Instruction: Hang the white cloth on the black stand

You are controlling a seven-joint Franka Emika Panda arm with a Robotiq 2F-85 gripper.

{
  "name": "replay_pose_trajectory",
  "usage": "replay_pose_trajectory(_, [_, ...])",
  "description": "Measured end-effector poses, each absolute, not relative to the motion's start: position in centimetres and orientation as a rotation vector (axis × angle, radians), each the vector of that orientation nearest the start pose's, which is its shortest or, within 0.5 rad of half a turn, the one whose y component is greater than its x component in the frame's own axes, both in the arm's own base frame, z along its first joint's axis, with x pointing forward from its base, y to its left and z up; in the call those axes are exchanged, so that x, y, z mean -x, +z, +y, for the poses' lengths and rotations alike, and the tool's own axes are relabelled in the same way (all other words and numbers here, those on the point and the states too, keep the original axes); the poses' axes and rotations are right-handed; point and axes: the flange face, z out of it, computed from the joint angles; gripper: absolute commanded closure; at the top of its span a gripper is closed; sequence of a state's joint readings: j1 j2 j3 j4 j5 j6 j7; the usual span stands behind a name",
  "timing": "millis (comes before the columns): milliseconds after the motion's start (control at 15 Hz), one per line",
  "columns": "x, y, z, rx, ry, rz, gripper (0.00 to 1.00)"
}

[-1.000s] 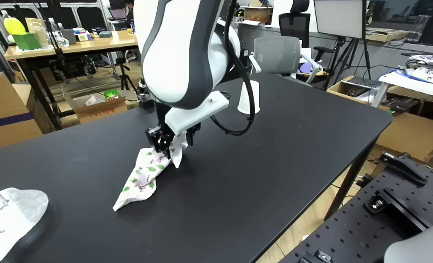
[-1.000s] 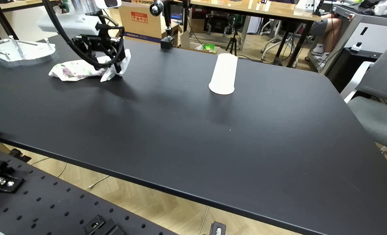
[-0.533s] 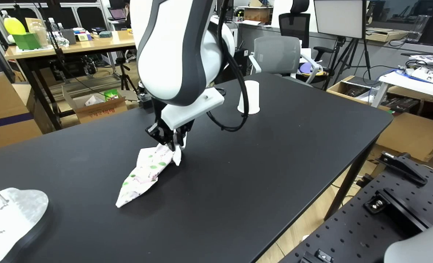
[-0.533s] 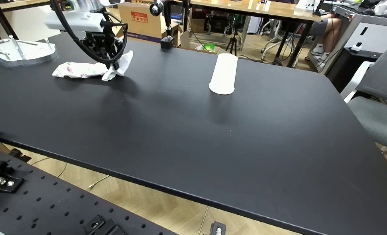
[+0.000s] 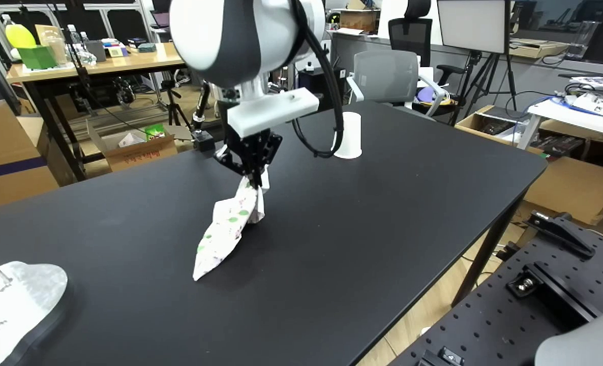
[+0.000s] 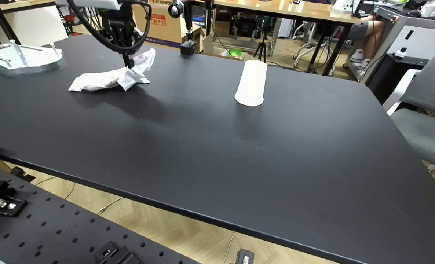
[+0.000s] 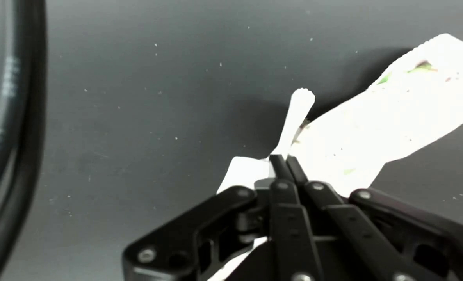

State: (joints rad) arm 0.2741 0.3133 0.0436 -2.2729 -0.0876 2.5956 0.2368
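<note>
The white cloth (image 5: 225,231), printed with green leaves and pink marks, is bunched and pinched near one end by my gripper (image 5: 255,184). In the wrist view the fingertips are together on a fold of the cloth (image 7: 372,121), with a small flap on the left and the long part stretching right. The pinched end is raised off the table; whether the long tail touches the tabletop I cannot tell. The black stand (image 6: 188,47), an upright post on a square foot, is at the table's far edge in both exterior views, apart from cloth and gripper (image 6: 128,65).
A white cup (image 6: 252,82) is upside down on the dark table (image 5: 383,213). A pale, curved-edged platform with metal pegs (image 5: 32,290) lies at one end. My arm's black cable loop (image 7: 24,117) hangs beside the gripper. A perforated black plate (image 5: 550,284) adjoins the table.
My gripper has gone from open to shut on the cloth and risen, shifting right in both exterior views. The bunched end has come up with it, and the tail has been drawn along.
</note>
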Motion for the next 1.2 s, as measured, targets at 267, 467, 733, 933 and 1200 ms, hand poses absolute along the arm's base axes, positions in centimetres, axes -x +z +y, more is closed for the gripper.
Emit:
replay_pose_trajectory(267, [-51.6,27.9,15.0,3.141,0.139,-0.211,0.99])
replay_pose_trajectory(467, [-52.2,33.4,13.2,3.143,0.204,-0.198,0.99])
replay_pose_trajectory(733, [-52.8,40.8,10.9,3.141,0.264,-0.231,0.99])
replay_pose_trajectory(933, [-53.1,45.3,9.8,3.137,0.283,-0.256,0.99])
replay_pose_trajectory(1200, [-54.8,49.6,8.0,3.148,0.191,-0.210,0.99])
